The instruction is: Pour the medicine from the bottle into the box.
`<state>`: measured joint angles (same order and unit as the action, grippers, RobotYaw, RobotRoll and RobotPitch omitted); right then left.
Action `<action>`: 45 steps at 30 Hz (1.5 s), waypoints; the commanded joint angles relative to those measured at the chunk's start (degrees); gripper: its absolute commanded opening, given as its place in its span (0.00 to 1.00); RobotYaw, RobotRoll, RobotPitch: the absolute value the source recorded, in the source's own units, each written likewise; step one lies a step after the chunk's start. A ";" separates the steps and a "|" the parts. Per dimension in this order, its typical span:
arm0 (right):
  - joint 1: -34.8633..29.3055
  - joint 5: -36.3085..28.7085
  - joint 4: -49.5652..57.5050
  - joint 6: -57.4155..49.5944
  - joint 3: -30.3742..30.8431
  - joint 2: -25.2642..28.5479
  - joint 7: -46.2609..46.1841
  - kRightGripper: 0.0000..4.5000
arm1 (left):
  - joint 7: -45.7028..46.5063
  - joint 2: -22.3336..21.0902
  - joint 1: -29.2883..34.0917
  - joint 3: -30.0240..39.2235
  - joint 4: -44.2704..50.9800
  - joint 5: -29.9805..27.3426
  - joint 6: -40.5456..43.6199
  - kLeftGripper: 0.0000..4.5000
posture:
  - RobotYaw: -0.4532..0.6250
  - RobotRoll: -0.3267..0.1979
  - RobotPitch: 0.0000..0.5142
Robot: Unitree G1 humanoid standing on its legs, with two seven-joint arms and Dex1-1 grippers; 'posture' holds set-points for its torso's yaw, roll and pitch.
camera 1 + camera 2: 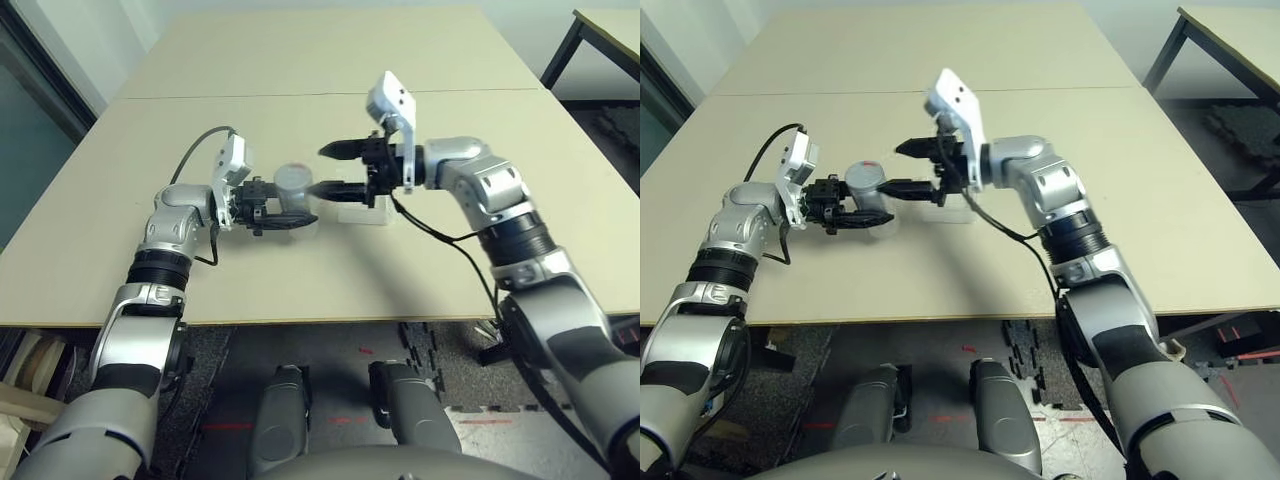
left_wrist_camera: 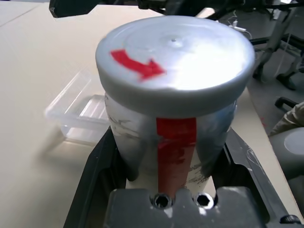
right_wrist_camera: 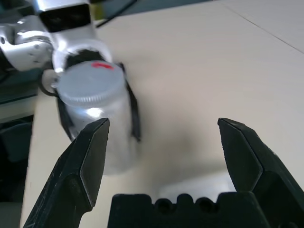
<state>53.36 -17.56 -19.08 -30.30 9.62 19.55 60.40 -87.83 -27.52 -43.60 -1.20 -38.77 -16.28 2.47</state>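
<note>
Beige table (image 1: pixel 300 60), centre frame: left gripper (image 1: pixel 295 219) clamps capped bottle (image 1: pixel 292 183) upright; right gripper (image 1: pixel 335 169), jaws wide, just right.

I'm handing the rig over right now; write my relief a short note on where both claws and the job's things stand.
Left claw: shut on the bottle, upright above the table, grey cap on.
Right claw: open, empty, beside the cap, fingers apart from it.
Box: on the table under the right claw, right of the bottle.
Done: bottle picked up.
Left: take the cap off, tip the bottle over the box. Medicine unseen.
</note>
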 commanded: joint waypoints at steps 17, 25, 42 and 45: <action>-0.14 -4.33 9.08 -7.21 -0.84 -0.89 0.30 1.00 | -0.85 -0.12 -0.74 -0.57 -0.73 0.45 -1.02 0.56 | 0.34 0.62 0.23; 0.20 -6.01 13.00 -10.33 0.84 -4.03 -0.19 1.00 | -0.62 -0.15 -1.10 -0.58 -1.21 0.69 -1.32 0.56 | 0.34 0.62 0.22; 3.24 -0.34 4.27 -1.02 4.67 -8.27 -0.70 1.00 | -0.64 0.38 -0.32 -0.72 0.30 0.48 -0.80 0.56 | 0.35 0.62 0.21; 3.40 0.19 3.46 -0.21 4.93 -8.58 -0.31 1.00 | -0.67 0.36 0.01 -0.80 0.83 0.42 -0.60 0.56 | 0.36 0.62 0.21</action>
<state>55.86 -18.07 -15.10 -31.39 13.38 11.06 59.61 -88.32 -27.17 -44.19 -1.25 -38.96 -15.77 1.56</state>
